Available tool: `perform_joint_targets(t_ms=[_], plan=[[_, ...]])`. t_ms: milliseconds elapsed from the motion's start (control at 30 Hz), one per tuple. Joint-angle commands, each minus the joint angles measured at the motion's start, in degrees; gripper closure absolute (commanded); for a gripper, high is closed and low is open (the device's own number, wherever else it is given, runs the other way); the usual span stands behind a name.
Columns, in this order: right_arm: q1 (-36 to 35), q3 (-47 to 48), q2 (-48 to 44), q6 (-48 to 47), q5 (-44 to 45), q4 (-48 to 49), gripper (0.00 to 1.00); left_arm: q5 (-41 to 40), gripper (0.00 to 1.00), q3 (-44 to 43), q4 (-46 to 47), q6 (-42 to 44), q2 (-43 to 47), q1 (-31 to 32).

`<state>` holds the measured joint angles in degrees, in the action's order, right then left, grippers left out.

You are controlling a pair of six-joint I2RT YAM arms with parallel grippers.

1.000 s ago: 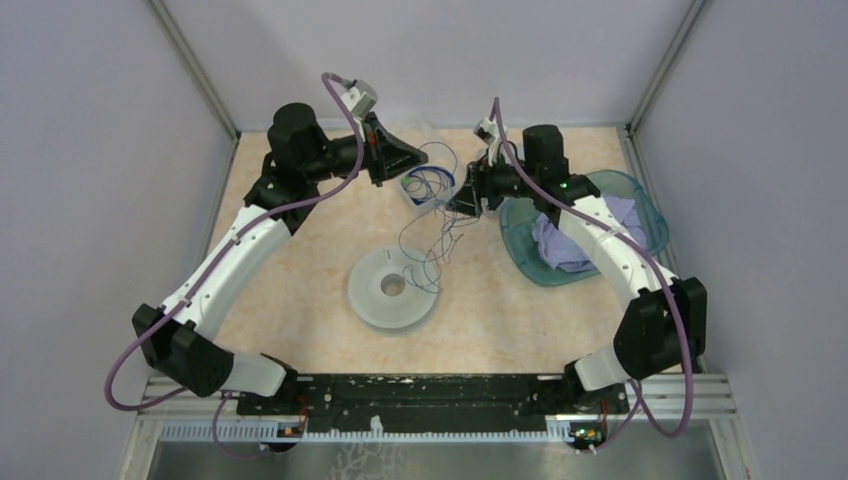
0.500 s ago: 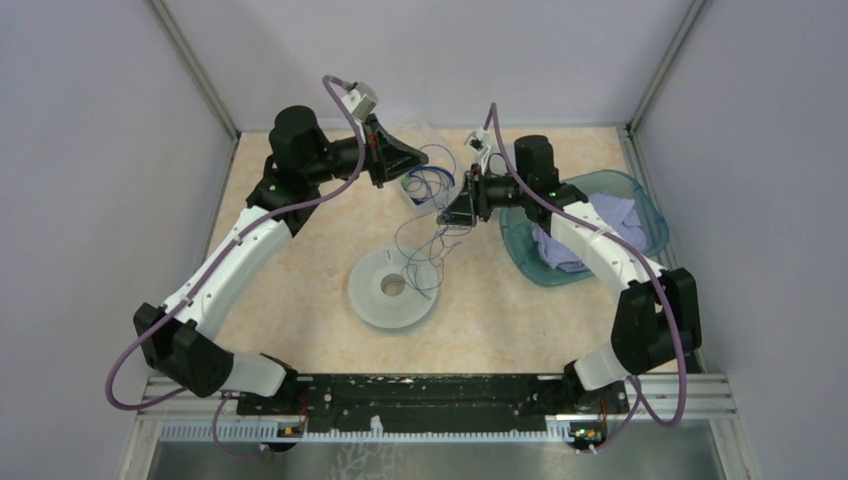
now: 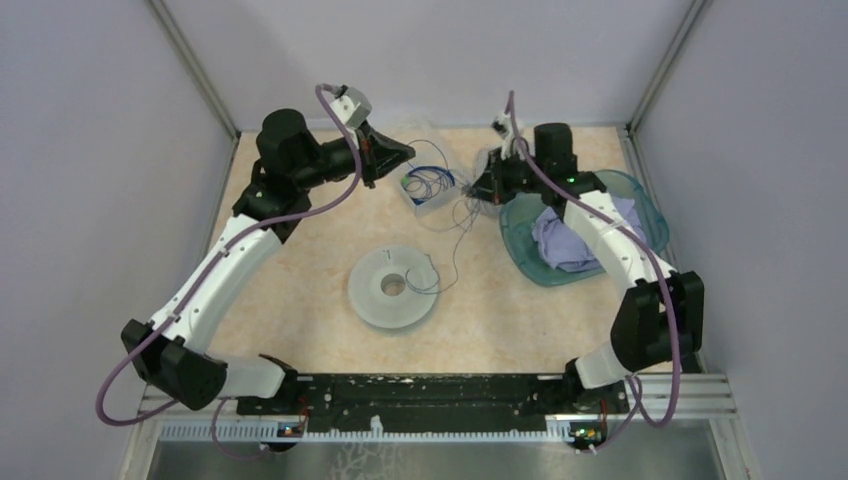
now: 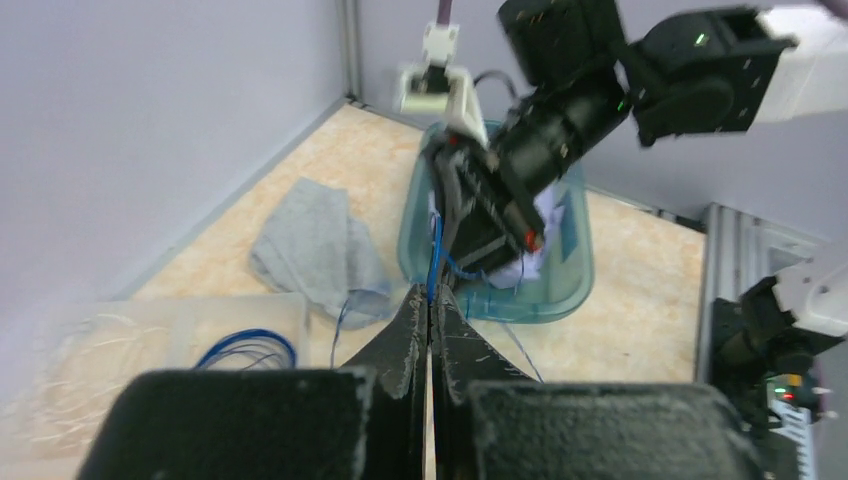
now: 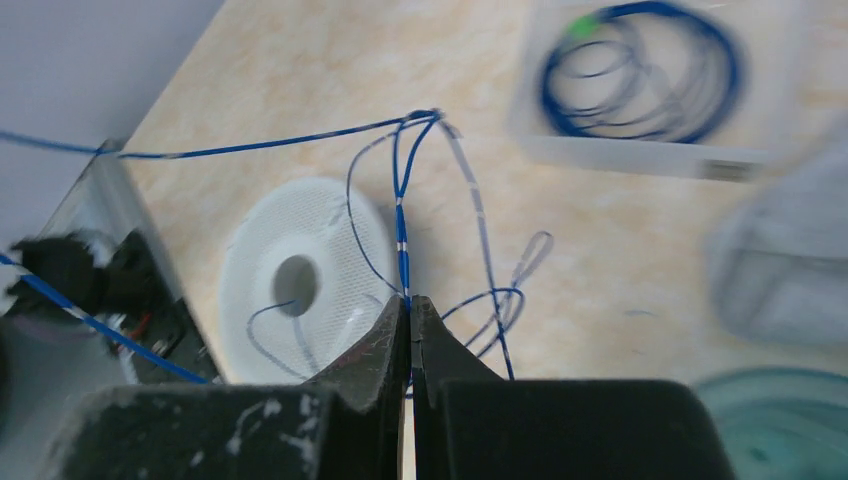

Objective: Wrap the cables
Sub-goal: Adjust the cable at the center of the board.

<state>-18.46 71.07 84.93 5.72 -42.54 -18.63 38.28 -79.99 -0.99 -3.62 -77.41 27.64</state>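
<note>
The cable is a very thin dark wire that looks blue close up. It hangs in loops over the pale grey spool, and one end curls on the spool's face by its hole. My left gripper is shut on the cable at its fingertips, and the strand curves slackly across to the right gripper. My right gripper is shut on the same cable well behind and to the right of the spool, jaws pressed together.
A white tray between the grippers holds a coil of bright blue wire with a green end. A teal basin with a pale cloth sits under the right arm. A grey cloth lies by the back wall.
My right gripper has shut on the cable and drawn back toward the far right. The left arm has shifted left and back. The cable's loops have been lifted and stretched.
</note>
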Motion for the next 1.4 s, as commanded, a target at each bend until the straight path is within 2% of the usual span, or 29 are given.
perform_joint_targets(t_ms=[0,133,300,467,600,667,833,900,1000,1133,1233,1367], plan=[[8.8,7.3,-1.7,-3.0,10.2,-3.5,1.0,-8.9,1.0,-0.6,-4.4,9.7,4.3,-1.4],[15.1,10.7,-2.6,-5.0,13.2,-5.3,1.0,-20.8,1.0,-1.9,-7.4,17.7,6.4,-2.4],[17.3,12.1,-5.1,-7.0,15.8,-4.5,1.0,-34.8,1.0,-2.4,-7.3,25.7,7.2,-2.5],[17.3,11.8,-7.5,-7.3,16.7,-2.4,1.0,-41.0,1.0,-2.7,-8.7,32.3,6.8,-2.6],[17.4,14.5,-7.5,-8.1,25.5,-4.1,1.0,-47.1,1.0,-1.2,-11.7,40.6,5.9,-2.6],[17.4,15.0,-8.2,-8.6,26.8,-3.7,1.0,-49.0,1.0,0.6,-14.9,45.6,5.4,-2.7],[17.3,14.2,-11.2,-8.6,11.7,0.1,1.0,-46.7,1.0,2.9,-26.5,51.3,2.1,-4.2],[17.3,15.0,-11.6,-6.1,9.6,0.8,1.0,-45.0,1.0,2.9,-30.5,52.5,0.7,-4.7],[17.4,17.9,-11.5,-6.1,15.1,-0.9,1.0,-44.9,1.0,2.9,-34.1,54.0,-0.7,-6.3],[17.3,24.0,-9.7,-9.7,23.4,-6.3,1.0,-42.5,1.0,3.6,-33.9,56.2,-1.1,-11.8],[17.4,26.5,-9.4,-10.8,25.8,-8.1,1.0,-41.7,1.0,5.2,-31.5,58.1,-1.4,-16.4],[17.4,29.4,-8.9,-10.3,24.0,-9.7,1.0,-40.5,1.0,6.6,-31.0,59.8,-3.0,-19.6]])
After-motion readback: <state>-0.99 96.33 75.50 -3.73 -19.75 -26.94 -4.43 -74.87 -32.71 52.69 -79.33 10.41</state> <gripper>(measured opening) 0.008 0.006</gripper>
